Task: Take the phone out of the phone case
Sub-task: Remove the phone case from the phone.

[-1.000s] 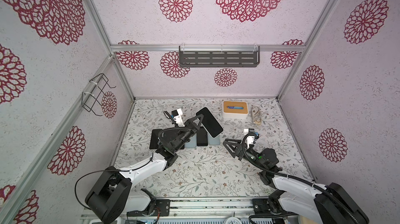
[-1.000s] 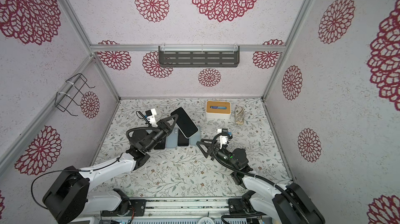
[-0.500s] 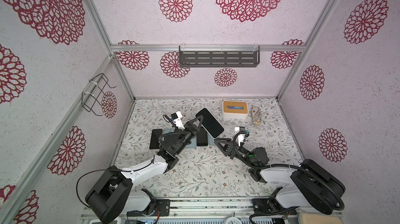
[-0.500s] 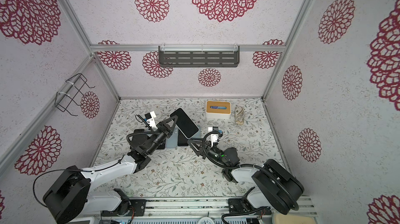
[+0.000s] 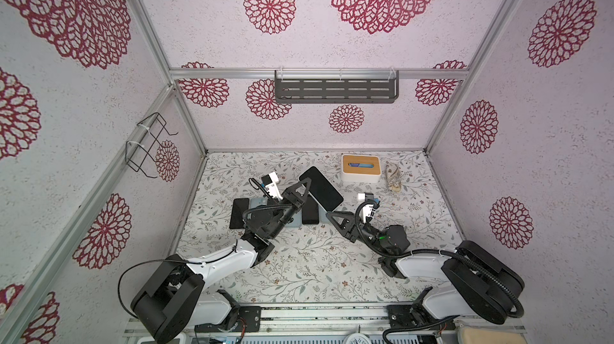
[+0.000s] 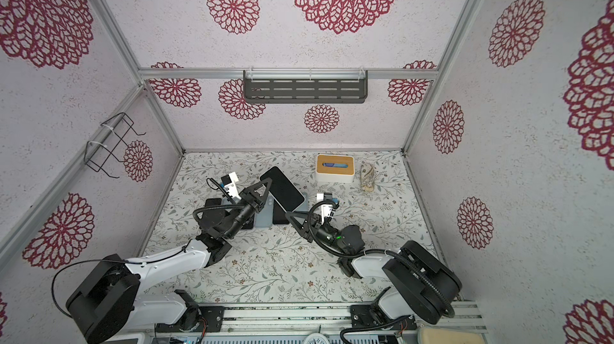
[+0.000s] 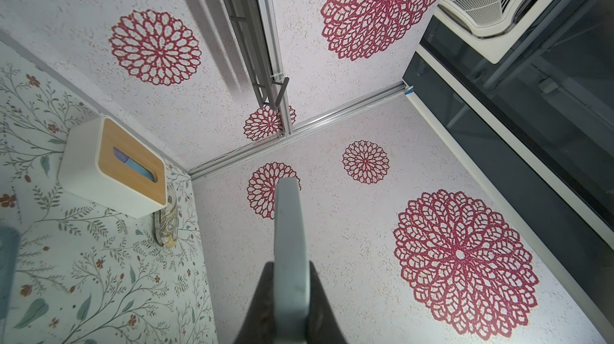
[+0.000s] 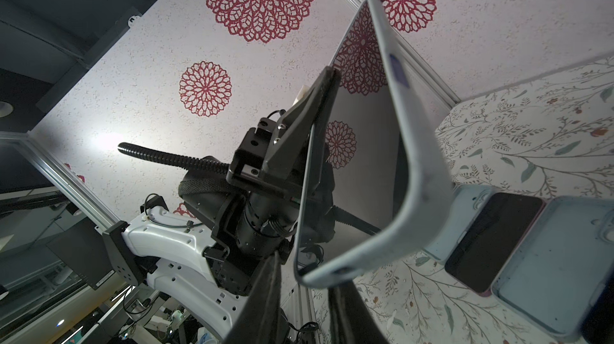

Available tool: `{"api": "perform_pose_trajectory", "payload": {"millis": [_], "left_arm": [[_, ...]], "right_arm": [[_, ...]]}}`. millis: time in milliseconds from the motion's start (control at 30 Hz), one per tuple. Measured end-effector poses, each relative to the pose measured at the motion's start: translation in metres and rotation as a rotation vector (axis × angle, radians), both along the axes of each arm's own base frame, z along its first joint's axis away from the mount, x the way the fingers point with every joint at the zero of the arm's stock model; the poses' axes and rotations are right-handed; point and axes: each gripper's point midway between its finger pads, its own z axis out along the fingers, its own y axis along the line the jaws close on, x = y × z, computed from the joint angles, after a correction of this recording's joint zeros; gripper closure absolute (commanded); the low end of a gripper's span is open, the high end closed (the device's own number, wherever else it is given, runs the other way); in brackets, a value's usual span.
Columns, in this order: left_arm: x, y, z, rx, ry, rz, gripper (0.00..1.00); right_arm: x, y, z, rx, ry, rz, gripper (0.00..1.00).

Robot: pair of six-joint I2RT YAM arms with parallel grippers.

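Matte blue rounded phone case (image 8: pixel 418 159) | left end effector (image 7: pixel 289 267) clenches it | right end effector (image 8: pixel 307 279): grip unclear

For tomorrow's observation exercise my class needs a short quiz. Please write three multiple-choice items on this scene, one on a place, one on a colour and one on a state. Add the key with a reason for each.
1. Where on the table is the tissue box?
A. at the back
B. at the front edge
C. in the middle

2. The case around the held phone is:
A. red
B. pale grey-blue
C. yellow

3. The held phone is:
A. lying flat on the table
B. propped against the tissue box
C. raised off the table, clamped in the left gripper

Key:
1 A: both top views show it close to the back wall.
2 B: the right wrist view shows the pale grey-blue rim.
3 C: the right wrist view shows it tilted above the table, with one edge between the closed fingers.
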Motion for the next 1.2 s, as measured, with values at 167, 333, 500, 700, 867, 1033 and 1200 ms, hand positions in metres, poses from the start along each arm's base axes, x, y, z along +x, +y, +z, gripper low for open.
{"api": "perform_pose_trajectory", "payload": {"millis": [167,333,500,700,867,1033,1200], "left_arm": [[-0.001,-0.001,0.003,-0.012,-0.011,-0.004,1.0],[0.0,0.0,0.004,-0.035,-0.011,-0.001,1.0],[0.001,-0.002,0.001,-0.062,0.025,-0.009,1.0],[0.012,-0.008,-0.011,-0.051,0.144,-0.043,1.0],[0.019,-0.007,-0.01,-0.065,0.205,-0.073,1.0],[0.013,0.0,-0.014,-0.038,0.247,-0.119,1.0],[0.008,0.025,0.002,-0.002,0.226,-0.157,1.0]], "right_arm": [[0.001,0.001,0.001,0.002,0.001,-0.002,0.82],[0.001,0.001,0.005,0.022,0.012,0.008,0.98],[0.001,0.001,0.005,0.015,-0.011,0.002,1.0],[0.007,0.002,-0.005,-0.141,-0.154,-0.108,1.0],[0.019,-0.001,-0.005,-0.365,-0.319,-0.277,1.0],[0.016,-0.019,-0.02,-0.52,-0.419,-0.363,0.86],[0.008,-0.047,-0.044,-0.62,-0.422,-0.407,0.36]]}}
